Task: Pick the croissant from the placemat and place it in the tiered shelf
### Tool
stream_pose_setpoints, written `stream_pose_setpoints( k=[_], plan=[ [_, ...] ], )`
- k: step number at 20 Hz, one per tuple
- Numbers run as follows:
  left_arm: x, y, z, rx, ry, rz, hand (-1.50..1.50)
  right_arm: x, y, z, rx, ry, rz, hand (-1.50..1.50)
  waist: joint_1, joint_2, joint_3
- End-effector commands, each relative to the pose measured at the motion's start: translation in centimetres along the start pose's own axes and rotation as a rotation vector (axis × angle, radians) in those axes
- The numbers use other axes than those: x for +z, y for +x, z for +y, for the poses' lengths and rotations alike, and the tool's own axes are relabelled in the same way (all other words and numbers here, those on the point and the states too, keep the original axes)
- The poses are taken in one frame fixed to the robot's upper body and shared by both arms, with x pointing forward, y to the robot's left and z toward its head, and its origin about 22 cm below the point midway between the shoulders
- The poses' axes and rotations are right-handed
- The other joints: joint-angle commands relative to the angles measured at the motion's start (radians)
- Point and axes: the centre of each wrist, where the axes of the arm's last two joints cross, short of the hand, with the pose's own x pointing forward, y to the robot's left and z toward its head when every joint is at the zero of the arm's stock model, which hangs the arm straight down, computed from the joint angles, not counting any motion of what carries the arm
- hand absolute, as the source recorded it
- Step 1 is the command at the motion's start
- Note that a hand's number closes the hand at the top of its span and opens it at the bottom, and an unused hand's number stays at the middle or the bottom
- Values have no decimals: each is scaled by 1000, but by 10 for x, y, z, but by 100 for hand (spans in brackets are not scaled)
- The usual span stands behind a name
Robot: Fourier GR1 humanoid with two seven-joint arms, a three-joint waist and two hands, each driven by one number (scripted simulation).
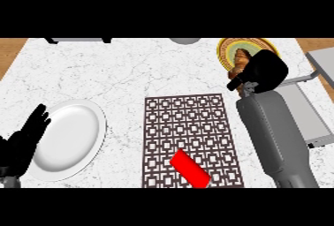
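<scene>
- I take the patterned brown placemat (189,141) as my landmark; it lies flat on the white marbled counter (130,75), its long side running away from me.
- A red block (190,168) sits tilted on the placemat's near end, and I see it reaching the mat's near edge.
- My right hand (261,70) is beyond the placemat's far right corner, over a yellow-rimmed round plate (228,46).
- The croissant (241,59) is off the placemat: I see it above that plate, touching the right hand, whose fingers curl round its near end.
- Right of the placemat, partly under my right forearm (277,137), lies the grey tiered shelf (313,119); another grey part (323,62) of it shows at the view's right edge.
- Left of the placemat, apart from it, rests a white plate (68,139), with bare counter between them.
- My left hand (23,141) shows at the view's left edge, just at the white plate's left rim, fingers straight and pointing up, holding nothing.
- Beyond the placemat's far edge I have a broad stretch of bare counter up to the far side, where a grey object (78,40) and a grey round object (186,40) are cut by the view.
- Wood flooring (9,53) shows past the counter's far corners.
</scene>
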Motion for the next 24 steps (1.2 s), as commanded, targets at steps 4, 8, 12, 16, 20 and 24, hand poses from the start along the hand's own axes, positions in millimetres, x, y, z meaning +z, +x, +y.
stream_pose_setpoints(
  k=[4,8,12,16,20,24],
  plan=[
    [-5,9,2,-5,24,3,0,33,27,-80,-302,-89,186,150,-4,-7,0],
    [-5,5,-9,-8,1,-6,0,51,31,-121,-409,-195,186,150,-1,-6,-1],
    [0,-7,2,-5,-6,-13,0,66,26,-147,-400,-304,194,150,3,-3,-1],
    [0,-3,-4,-12,14,2,0,63,26,-186,-424,-343,197,150,9,-1,0],
    [-4,2,-13,-1,-6,-2,0,70,27,-201,-389,-446,231,150,9,-1,0],
    [-6,2,-17,5,-2,7,0,53,17,-212,-235,-464,275,150,-11,-7,-1]
  ],
)
